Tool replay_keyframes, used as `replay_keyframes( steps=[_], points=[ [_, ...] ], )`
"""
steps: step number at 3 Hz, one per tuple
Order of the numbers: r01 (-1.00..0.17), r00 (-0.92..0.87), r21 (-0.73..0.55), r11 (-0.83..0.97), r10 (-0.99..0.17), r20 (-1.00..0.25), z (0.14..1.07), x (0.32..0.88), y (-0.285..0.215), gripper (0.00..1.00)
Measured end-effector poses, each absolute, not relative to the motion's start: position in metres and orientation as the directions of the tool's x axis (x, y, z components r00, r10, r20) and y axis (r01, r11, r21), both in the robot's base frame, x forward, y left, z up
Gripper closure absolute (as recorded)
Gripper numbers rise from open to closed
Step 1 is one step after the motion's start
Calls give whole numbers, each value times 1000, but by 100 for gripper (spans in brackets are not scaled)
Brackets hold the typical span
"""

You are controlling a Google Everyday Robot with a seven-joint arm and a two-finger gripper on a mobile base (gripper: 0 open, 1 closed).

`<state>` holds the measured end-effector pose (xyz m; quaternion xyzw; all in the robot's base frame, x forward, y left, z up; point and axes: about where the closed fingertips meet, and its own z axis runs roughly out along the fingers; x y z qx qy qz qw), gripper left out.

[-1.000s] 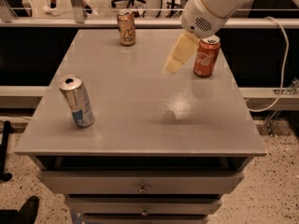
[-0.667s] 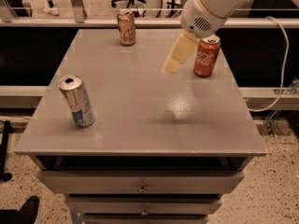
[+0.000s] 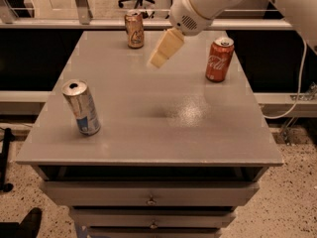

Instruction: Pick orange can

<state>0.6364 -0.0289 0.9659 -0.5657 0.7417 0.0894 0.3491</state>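
Note:
The orange can (image 3: 134,29) has a dull tan-orange body and stands upright at the far edge of the grey table (image 3: 148,133), left of centre. My gripper (image 3: 166,48) hangs from the white arm above the far middle of the table. It is to the right of the orange can, a little nearer the camera, and apart from it. It holds nothing that I can see.
A red-orange Coca-Cola can (image 3: 219,59) stands upright at the right side of the table. A taller silver-and-blue can (image 3: 80,107) stands upright near the left front. Drawers sit under the tabletop. A white cable (image 3: 297,90) hangs at the right.
My gripper has moved left, away from the red can and closer to the orange can. The cans have not moved.

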Motion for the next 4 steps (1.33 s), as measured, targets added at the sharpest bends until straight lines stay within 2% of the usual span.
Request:
replay_keyframes(
  steps=[1, 2, 4],
  points=[
    [-876, -145, -243, 417, -707, -692, 950, 694, -6, 0],
    [-855, -180, -210, 474, -651, -737, 939, 735, 2, 0],
    [-818, -193, -166, 551, -534, -823, 932, 805, 53, 0]
  ],
)
